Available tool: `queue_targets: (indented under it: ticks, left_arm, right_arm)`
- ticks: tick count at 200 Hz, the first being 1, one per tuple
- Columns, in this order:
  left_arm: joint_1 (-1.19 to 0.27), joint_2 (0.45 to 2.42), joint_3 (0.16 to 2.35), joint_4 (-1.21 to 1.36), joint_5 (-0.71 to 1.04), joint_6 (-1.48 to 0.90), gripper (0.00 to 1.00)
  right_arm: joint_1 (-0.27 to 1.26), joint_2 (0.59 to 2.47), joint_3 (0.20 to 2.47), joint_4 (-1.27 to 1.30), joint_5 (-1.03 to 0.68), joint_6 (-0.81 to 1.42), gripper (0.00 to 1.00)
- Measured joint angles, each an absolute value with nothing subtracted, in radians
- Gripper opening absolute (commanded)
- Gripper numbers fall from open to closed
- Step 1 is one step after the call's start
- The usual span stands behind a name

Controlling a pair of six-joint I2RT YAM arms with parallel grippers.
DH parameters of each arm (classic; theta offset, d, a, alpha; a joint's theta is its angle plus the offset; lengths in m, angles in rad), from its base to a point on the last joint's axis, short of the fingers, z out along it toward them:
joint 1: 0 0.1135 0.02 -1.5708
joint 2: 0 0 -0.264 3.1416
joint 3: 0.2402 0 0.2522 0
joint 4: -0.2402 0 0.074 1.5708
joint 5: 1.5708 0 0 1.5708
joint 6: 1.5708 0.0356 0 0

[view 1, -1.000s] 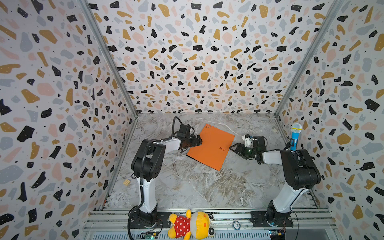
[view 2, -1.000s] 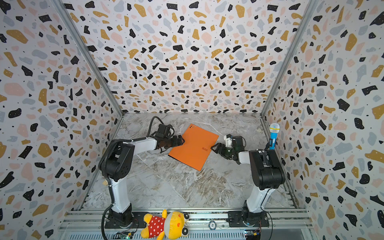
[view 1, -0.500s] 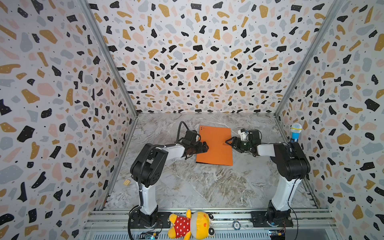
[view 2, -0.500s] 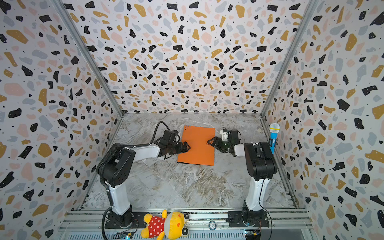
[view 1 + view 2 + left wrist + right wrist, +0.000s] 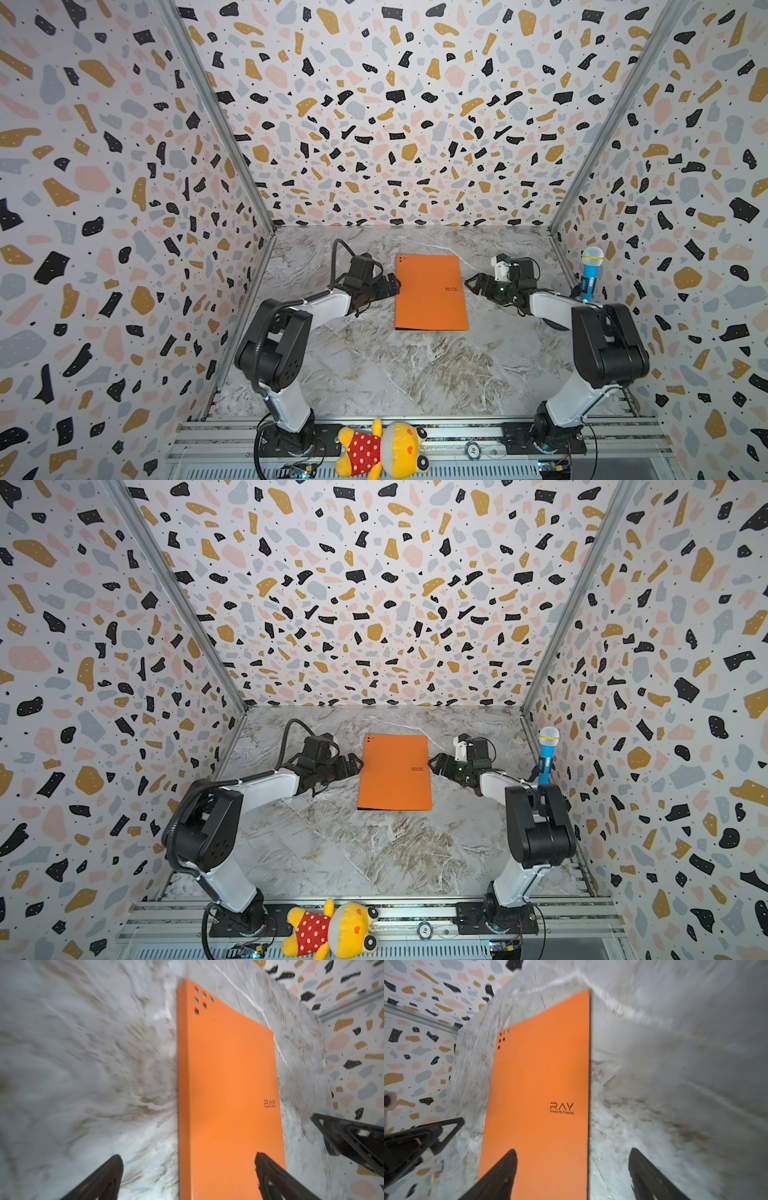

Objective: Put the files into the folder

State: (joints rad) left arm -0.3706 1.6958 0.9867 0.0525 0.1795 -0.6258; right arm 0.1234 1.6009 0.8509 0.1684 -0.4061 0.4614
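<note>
The folder [image 5: 430, 293] [image 5: 395, 773] lies closed and flat on the marble table, orange side up, with its dots at the far left corner. My left gripper [image 5: 394, 286] [image 5: 187, 1159] is open at the folder's left long edge. One finger is over the cover [image 5: 228, 1095] and the other over the table. My right gripper [image 5: 470, 282] [image 5: 573, 1152] is open just off the right long edge, near the logo, straddling that edge over the cover [image 5: 542, 1095]. Neither gripper holds anything. The files are hidden.
A blue toy microphone [image 5: 590, 274] stands by the right wall behind the right arm. A yellow plush toy [image 5: 382, 451] lies on the front rail between the arm bases. Patterned walls close in three sides of the table [image 5: 374, 365].
The folder has turned from a tilted lie to square with the table. Both grippers have lifted and drawn back at its long edges, and their jaws have widened slightly.
</note>
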Motion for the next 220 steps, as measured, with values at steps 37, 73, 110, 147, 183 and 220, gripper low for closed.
queue_targets:
  ticks: [37,73,110,147,183,220]
  left_arm:
    - [-0.312,1.563,0.956,0.045,0.023,-0.579,0.99]
    - [-0.291,1.448,0.876,0.054,-0.128,-0.536,1.00]
    - [-0.285,1.308,0.733,0.120,-0.295,-0.468,0.99]
    - [-0.263,1.227,0.662,0.164,-0.425,-0.410,1.00]
    - [-0.222,1.207,0.657,0.167,-0.486,-0.388,0.99]
    - [-0.203,1.186,0.637,0.187,-0.522,-0.369,0.99]
  right_arm:
    - [0.123,1.304,0.663,0.336,-0.158,0.278,0.93]
    - [0.110,1.217,0.405,0.632,-0.003,0.127,0.96]
    - [0.086,1.322,0.323,0.803,0.072,0.047,0.95]
    - [0.074,1.321,0.302,0.971,0.088,0.018,0.95]
    - [0.058,1.236,0.239,1.010,0.107,0.029,0.96]
    - [-0.007,1.207,0.117,1.086,0.097,0.068,0.99]
